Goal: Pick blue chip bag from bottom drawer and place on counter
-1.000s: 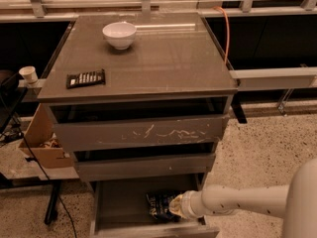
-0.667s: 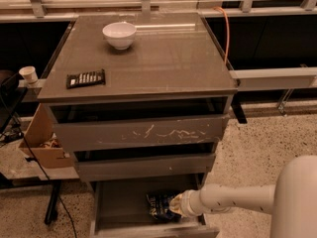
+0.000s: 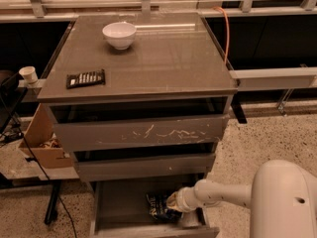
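Camera view
- Change: white robot arm [image 3: 225, 193] reaching a little further left than a second ago, with more of its rounded housing filling the lower right corner. Nothing else displaced.
- Meaning for the task: probably the last closing-in on the bag, at the point of taking hold. Lift and transfer not yet done.
- Gripper: two-finger gripper [image 3: 173, 202] low in the frame, just right of centre, inside the open drawer and tipped leftward against the bag.
- Grip state: cannot tell whether apart, together or clamped, as the tip merges with the foil. Contact with the bag's right edge looks likely, but a hold is unconfirmed.
- Task's thing: small crumpled dark-blue foil chip bag with pale lettering [image 3: 158, 208], lying on the drawer floor at bottom centre, just left of the gripper.
- Drawer: lowest grey cabinet drawer [image 3: 119, 207], pulled open at the bottom of the frame, bare grey floor left of the bag.
- Above it: plain grey middle drawer [image 3: 143, 165], then the scratched-front grey upper drawer [image 3: 138, 133].
- Target: glossy grey-brown square counter top [image 3: 163, 63], filling the upper middle of the frame.
- On the counter: round white bowl [image 3: 119, 34] near the far edge, flat black striped packet [image 3: 86, 78] at the left edge, wide free area to the right.
- Risk: foil likely slippery, and the middle drawer front close overhead on the way up.
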Tool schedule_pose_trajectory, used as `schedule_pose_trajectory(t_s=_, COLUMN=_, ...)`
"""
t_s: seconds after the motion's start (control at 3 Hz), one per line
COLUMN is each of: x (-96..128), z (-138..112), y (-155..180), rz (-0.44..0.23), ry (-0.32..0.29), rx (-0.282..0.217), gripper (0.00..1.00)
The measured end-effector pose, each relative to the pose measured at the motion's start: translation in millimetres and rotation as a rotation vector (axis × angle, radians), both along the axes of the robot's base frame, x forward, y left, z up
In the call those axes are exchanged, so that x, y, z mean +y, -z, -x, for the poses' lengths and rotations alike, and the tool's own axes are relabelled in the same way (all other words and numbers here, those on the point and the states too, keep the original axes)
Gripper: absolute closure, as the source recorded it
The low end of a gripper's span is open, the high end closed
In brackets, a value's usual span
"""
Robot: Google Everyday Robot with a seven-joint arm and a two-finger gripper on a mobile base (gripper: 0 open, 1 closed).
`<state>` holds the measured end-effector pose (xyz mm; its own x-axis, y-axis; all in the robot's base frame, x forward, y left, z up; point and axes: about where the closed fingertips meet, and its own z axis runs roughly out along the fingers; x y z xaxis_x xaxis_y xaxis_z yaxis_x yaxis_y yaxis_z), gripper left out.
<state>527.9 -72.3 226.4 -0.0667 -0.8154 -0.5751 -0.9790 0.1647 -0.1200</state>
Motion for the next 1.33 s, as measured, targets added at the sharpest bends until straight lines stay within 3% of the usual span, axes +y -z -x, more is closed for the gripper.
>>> schedule_pose_trajectory(t_s=0.33, x=1.8, z=-11.0, y=19.5, rz=-0.012, ry=0.003, rx=0.018, gripper=1.00)
schedule_pose_trajectory(t_s=1.0, x=2.9, z=-18.4, y=36.6, rz=-0.023, ry=0.010, rx=0.043, gripper=0.58)
schedule_pose_trajectory(t_s=1.33, x=2.5, z=-18.2, y=37.5, rz=-0.025, ry=0.013, rx=0.044, gripper=0.27)
